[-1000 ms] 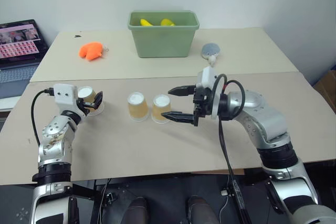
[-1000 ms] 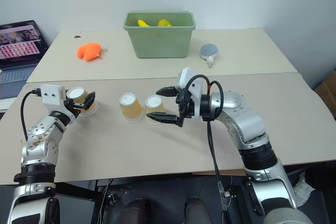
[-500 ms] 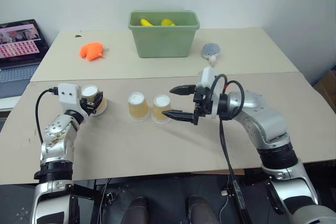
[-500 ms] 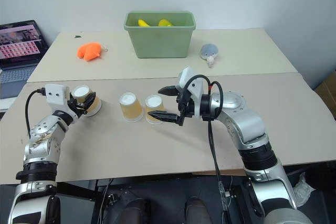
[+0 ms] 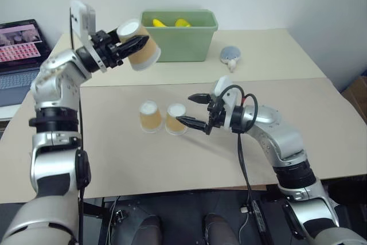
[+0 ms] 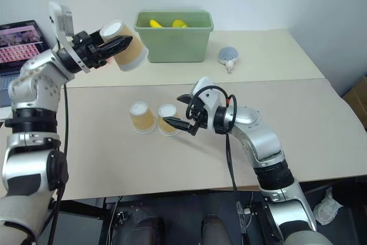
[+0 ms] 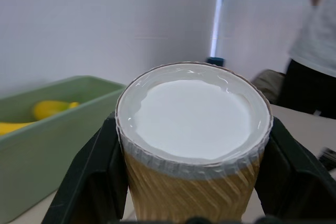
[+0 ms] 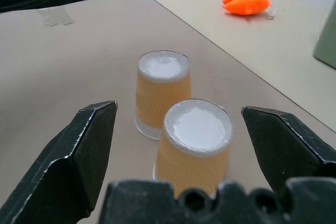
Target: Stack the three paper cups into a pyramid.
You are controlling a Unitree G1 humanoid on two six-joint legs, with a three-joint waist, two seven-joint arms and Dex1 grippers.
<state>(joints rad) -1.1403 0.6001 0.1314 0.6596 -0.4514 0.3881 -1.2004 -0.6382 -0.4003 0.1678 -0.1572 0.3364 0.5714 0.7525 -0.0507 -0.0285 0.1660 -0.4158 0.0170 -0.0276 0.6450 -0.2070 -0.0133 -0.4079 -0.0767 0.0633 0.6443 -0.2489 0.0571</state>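
Paper, thin and ribbed, makes up all three cups. Two of them stand upside down on the worktop (image 5: 114, 159), side by side and touching or nearly so: the left cup (image 5: 150, 116) and the right cup (image 5: 176, 119), both well in front of the green bin (image 5: 179, 35). The third cup (image 5: 138, 45) is up in the air, just left of the bin's front, base-up but tilted, with its white base leaning a little towards the robot. The left claw (image 5: 133, 46) is clamped on its sides, one black finger on each flank.

The right claw (image 5: 195, 111) hangs just right of the pair with its jaws spread wide and nothing between them, the right cup sitting in line with the gap.

Such cups look very light and easy to crush, so I judge a gentle squeeze across the mid-wall is best, away from the flimsy rim. The ribbing should give the fingers some bite. Being so light, the standing pair would slide or topple at a nudge. The carried cup needs only levelling and lowering softly across both white bases.
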